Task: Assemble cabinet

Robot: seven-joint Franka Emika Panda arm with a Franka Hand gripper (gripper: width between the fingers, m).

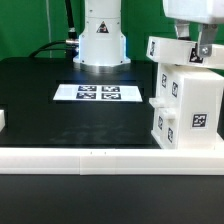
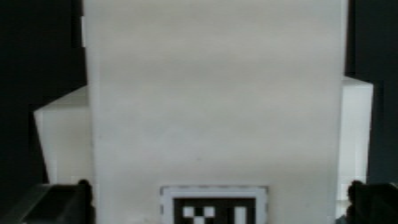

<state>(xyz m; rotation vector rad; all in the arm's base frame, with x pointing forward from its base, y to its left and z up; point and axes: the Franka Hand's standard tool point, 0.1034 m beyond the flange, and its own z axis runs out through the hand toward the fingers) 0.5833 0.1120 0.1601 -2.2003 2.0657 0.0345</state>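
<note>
**Cabinet beneath the gripper, at the exterior view's right**

The cabinet point(image 1: 185, 105) (rigid white plastic, judged light, but smooth-faced and apt to slip) stands on the black table point(image 1: 40, 100), just behind the long white rail point(image 1: 90, 155). Its uppermost block sits tilted, directly under the gripper point(image 1: 193, 42). In the wrist view the fingers point(image 2: 68, 200) stand wide apart on either side of a tall white face; whether they press on it cannot be told. The best hold is judged to be across two flat parallel sides, clear of the tags. The rail would bar any forward slide. At the exterior view's left edge lies a small white block point(image 1: 3, 120). Farther back lies the marker board point(image 1: 98, 93), well apart from the cabinet, and behind it the arm's base point(image 1: 100, 45).
</note>
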